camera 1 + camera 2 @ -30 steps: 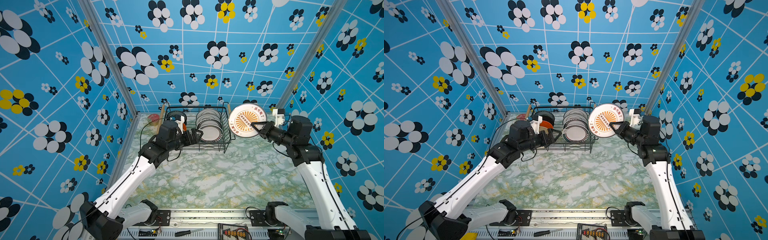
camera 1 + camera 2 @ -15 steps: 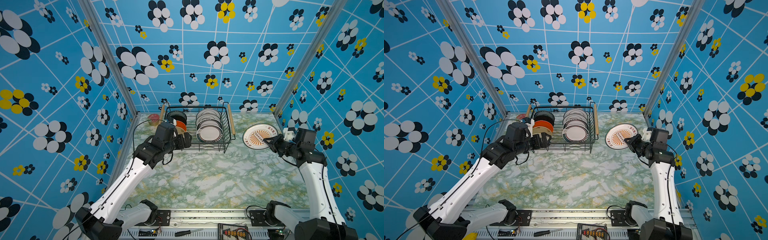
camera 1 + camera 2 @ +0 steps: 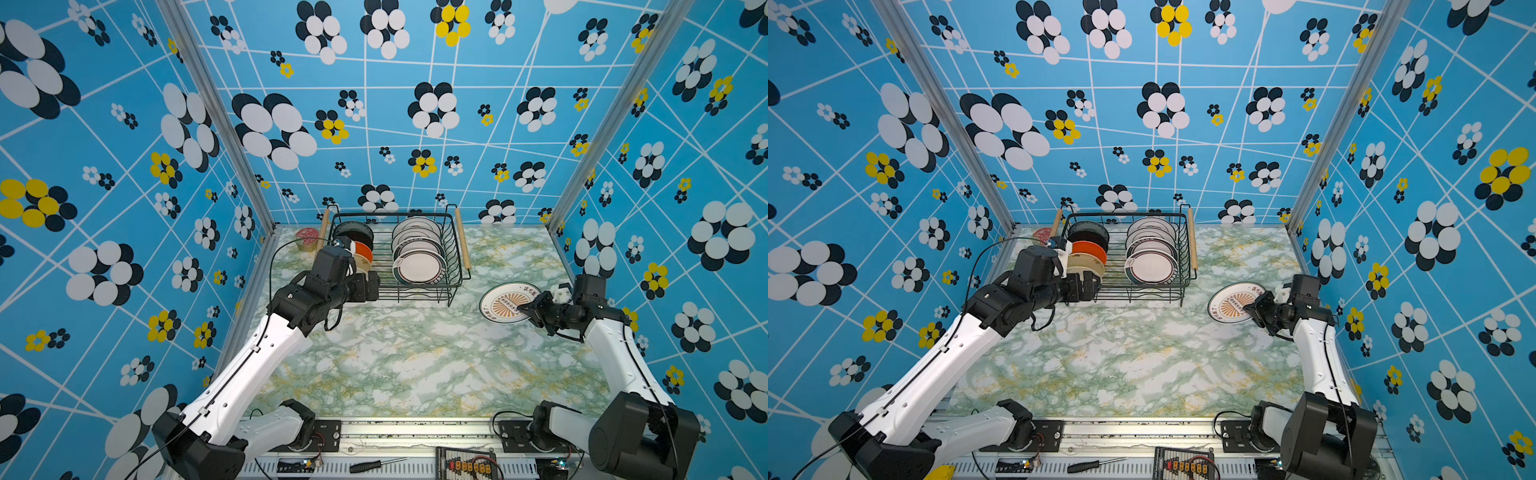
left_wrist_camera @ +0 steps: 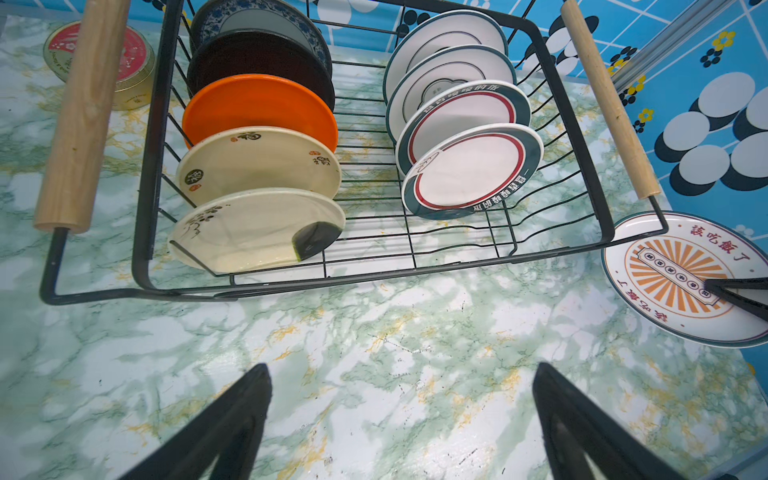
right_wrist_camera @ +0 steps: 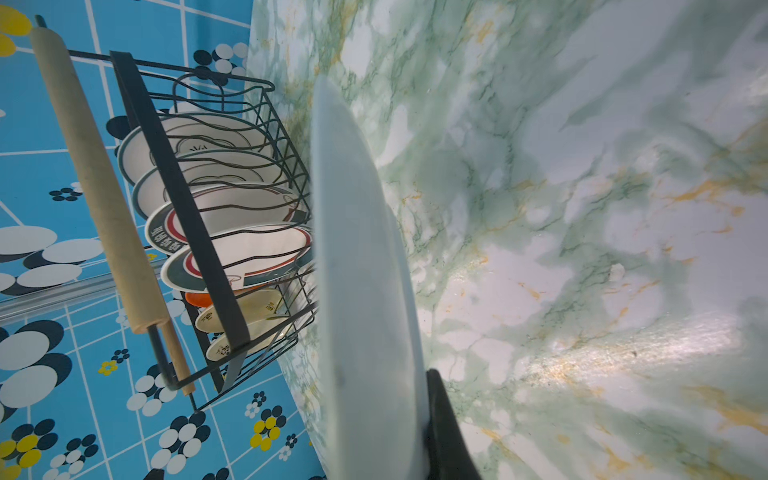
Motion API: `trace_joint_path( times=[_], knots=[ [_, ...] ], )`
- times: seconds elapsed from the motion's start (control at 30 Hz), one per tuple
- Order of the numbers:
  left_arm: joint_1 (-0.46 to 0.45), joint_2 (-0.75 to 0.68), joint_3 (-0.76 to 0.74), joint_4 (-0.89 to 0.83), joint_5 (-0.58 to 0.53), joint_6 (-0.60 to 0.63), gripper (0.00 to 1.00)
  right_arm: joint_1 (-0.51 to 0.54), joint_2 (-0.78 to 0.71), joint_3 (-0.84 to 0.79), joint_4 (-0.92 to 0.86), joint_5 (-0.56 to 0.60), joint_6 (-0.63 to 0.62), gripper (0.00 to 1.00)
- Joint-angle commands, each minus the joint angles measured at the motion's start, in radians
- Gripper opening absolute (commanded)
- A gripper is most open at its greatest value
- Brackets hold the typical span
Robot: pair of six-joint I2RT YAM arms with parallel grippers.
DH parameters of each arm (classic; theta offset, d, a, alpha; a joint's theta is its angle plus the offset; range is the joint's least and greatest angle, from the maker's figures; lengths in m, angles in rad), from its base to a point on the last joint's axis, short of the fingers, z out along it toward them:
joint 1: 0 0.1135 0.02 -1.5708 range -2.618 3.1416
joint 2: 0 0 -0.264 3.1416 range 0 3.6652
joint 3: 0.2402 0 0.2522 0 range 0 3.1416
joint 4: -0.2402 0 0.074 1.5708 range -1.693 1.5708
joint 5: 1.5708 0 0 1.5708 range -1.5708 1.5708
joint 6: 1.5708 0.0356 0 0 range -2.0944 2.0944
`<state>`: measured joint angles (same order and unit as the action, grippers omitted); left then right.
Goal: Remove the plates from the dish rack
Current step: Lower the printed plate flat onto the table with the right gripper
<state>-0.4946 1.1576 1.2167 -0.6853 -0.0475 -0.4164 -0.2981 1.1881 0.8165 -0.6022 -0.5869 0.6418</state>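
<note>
The table (image 3: 415, 353), green-and-white marble with yellow veins, carries the black wire dish rack (image 3: 382, 266) at its far edge. A red-lidded tin (image 3: 306, 239) sits just beside the rack's left handle. Near the right wall, a sunburst plate (image 3: 505, 301) seems tilted, perhaps barely touching.

The sunburst plate (image 4: 665, 274) bears red characters 該吃飯了 on its rim, repeated upside down on the opposite rim; a cream plate (image 4: 257, 166) shows 福; rim lettering on the ringed plate (image 4: 469, 170) and print on the tin (image 4: 133, 54) cannot be read.
</note>
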Motion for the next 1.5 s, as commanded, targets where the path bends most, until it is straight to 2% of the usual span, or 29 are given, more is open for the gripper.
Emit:
trace_joint_path(
  times=[0.0,0.5,1.1,1.47],
  knots=[
    [0.010,0.034,0.003,-0.046,-0.035,0.030,0.99,-0.006,0.015,-0.029,0.078,-0.019,-0.014,0.00],
    [0.010,0.041,-0.036,0.004,0.073,0.031,0.99,-0.006,0.109,-0.119,0.185,-0.050,-0.004,0.00],
    [0.014,0.021,-0.036,0.006,0.058,0.056,0.99,-0.006,0.122,-0.183,0.203,-0.037,-0.024,0.00],
    [0.023,0.010,-0.036,0.011,0.055,0.061,0.99,-0.006,0.136,-0.223,0.206,-0.021,-0.027,0.09]
  ],
)
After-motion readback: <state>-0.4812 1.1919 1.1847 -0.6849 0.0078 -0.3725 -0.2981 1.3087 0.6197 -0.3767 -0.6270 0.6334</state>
